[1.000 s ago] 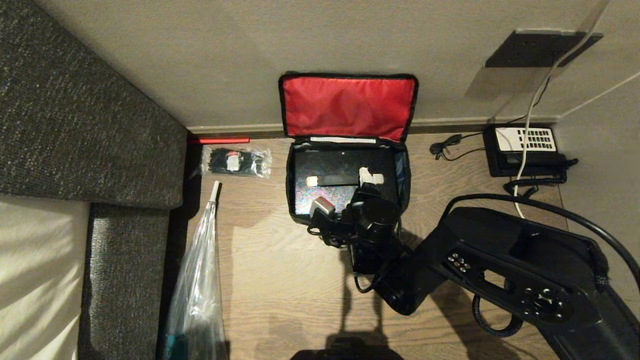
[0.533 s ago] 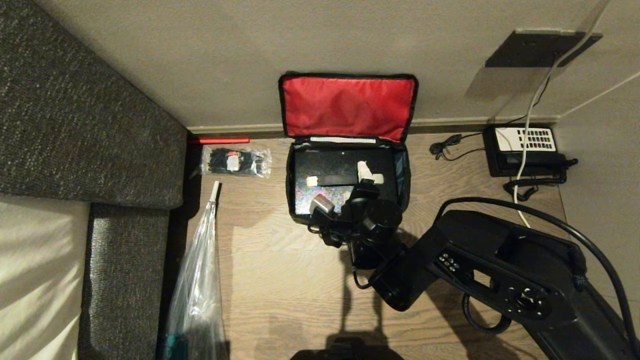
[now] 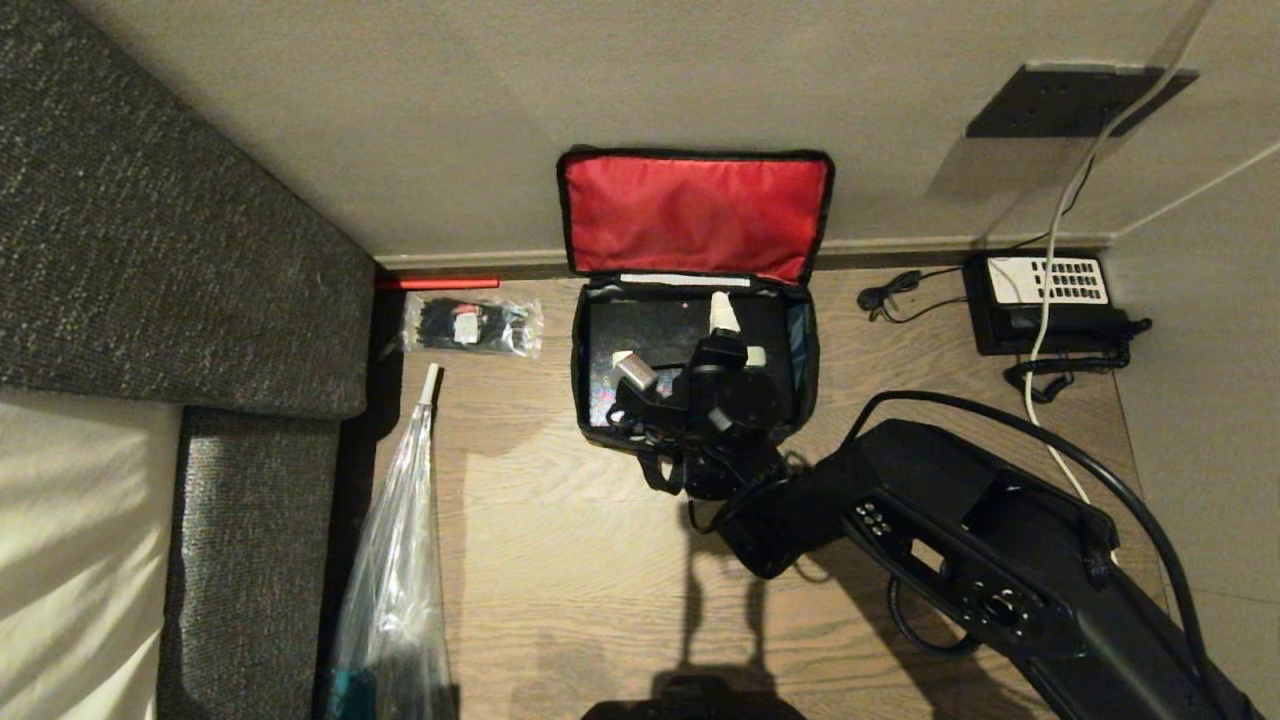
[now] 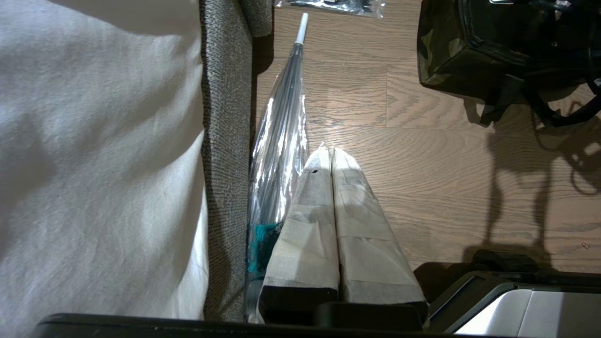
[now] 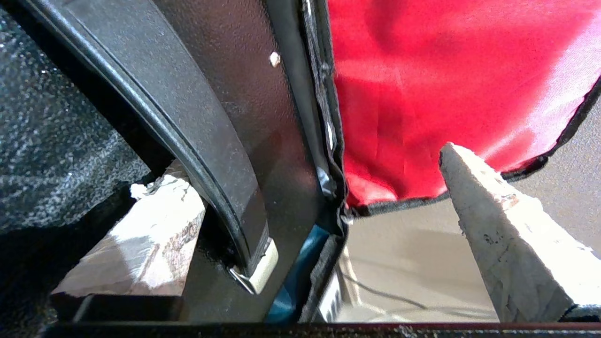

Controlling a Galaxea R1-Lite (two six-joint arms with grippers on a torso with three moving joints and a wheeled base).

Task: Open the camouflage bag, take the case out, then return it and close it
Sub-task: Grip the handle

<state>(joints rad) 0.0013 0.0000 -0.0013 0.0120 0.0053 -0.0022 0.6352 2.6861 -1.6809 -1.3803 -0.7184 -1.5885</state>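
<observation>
The camouflage bag (image 3: 577, 385) stands open against the wall, its red lid lining (image 3: 694, 212) leaning upright. Inside it lies the case (image 3: 640, 325), black and speckled. My right gripper (image 3: 725, 335) reaches into the bag and stands open. In the right wrist view one finger (image 5: 141, 234) sits behind the case's black strap handle (image 5: 188, 122), near the strap's pale end (image 5: 263, 267). The other finger (image 5: 497, 225) stands free in front of the red lining (image 5: 446, 70). My left gripper (image 4: 328, 152) hangs shut and empty over the floor, away from the bag (image 4: 441, 51).
A clear packet of black cable ties (image 3: 470, 323) lies left of the bag. A wrapped umbrella (image 3: 395, 560) lies along the grey sofa (image 3: 150, 250). A black telephone (image 3: 1050, 300) with trailing cords sits at the right by the wall.
My right arm has pushed forward toward the wall, carrying the gripper deeper over the case. The gripper stays open. Bag and case have not moved.
</observation>
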